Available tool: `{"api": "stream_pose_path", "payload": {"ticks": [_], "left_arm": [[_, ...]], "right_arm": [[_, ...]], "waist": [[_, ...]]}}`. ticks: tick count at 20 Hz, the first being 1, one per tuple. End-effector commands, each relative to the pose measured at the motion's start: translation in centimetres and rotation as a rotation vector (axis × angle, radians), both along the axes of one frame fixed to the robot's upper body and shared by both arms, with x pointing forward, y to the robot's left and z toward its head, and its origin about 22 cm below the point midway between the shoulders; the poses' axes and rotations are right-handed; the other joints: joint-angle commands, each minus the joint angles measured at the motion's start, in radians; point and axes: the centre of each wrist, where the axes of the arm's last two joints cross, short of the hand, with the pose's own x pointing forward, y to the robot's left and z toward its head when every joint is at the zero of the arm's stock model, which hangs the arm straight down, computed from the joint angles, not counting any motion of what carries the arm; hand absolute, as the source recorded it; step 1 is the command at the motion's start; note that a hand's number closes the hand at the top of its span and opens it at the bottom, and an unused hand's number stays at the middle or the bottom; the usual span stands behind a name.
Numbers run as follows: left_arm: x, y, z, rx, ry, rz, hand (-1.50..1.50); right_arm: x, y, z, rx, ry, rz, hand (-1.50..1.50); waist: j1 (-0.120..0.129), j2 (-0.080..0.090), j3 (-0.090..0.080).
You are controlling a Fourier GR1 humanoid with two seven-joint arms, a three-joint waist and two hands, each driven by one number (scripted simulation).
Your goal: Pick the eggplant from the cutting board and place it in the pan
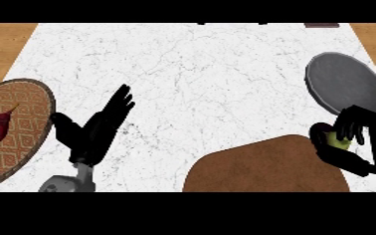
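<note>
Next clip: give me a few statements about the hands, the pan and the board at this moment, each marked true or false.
1. The right hand is curled round a small yellow-green vegetable. True.
2. That vegetable lies inside the round grey pan. False: it is in the right hand, near the pan's near rim and beside the board.
3. The left hand is open, with straight fingers, and holds nothing. True.
4. The brown rounded cutting board lies at the left edge of the white marble counter. False: it lies at the lower centre-right, and a round patterned brown plate is at the left edge.
</note>
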Motion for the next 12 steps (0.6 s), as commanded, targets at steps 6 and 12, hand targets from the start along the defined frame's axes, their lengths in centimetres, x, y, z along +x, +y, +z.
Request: {"api": "stream_pose_path", "payload": {"ticks": [6, 12], "left_arm": [[-0.6, -0.5, 0.1, 0.007, -0.013, -0.017, 0.00], [0.5, -0.6, 0.3, 0.011, -0.008, -0.015, 0.00]], "right_arm": [[7.1, -5.2, -4.0, -0.058, -0.113, -0.143, 1.50], [11.3, -8.7, -4.6, 0.010, -0.196, -0.282, 1.50]], "waist": [[0.020, 0.001, -0.001], [0.023, 0.004, 0.000]]}}
